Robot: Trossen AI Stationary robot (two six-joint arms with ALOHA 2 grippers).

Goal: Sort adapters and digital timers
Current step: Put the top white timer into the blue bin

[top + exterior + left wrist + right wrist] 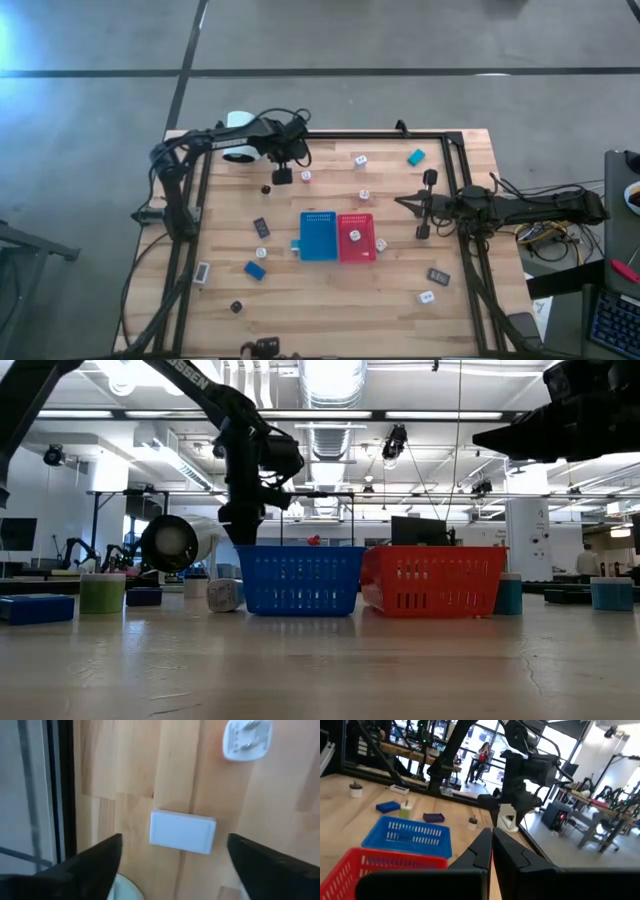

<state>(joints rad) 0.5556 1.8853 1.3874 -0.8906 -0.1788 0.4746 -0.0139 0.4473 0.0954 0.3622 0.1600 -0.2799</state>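
Timer work at the far left of the table: left gripper (pixel 283 168) poised just near of the white cylinder (pixel 238 149), fingers (pixel 95 865) spread wide and clamped on nothing. Straight below, seen from the left wrist, a white digital timer (pixel 183 832) flat on the wood between the two fingers, touching neither, with one white adapter (pixel 246 739) prongs-up a little beyond it. Right gripper (pixel 402 202) idle over the right side of the table, right of the red tray (pixel 355 238), fingers pressed together on nothing. Blue tray (pixel 318 236) and red tray side by side at the centre. More adapters and timers loose around them, among them a teal timer (pixel 416 157) at the far right and a blue timer (pixel 255 270) at the near left. Probably a light, stiff plastic slab with smooth faces and rounded corners, so apt to slide or pivot on the tabletop if struck by one finger first. Best taken across the short width, at the middle of the long edges, fingers low to the wood and square to the case. Firm squeeze, not hard: thin case, and possibly a screen on the hidden face. Which tray for timers: impossible to tell from here.
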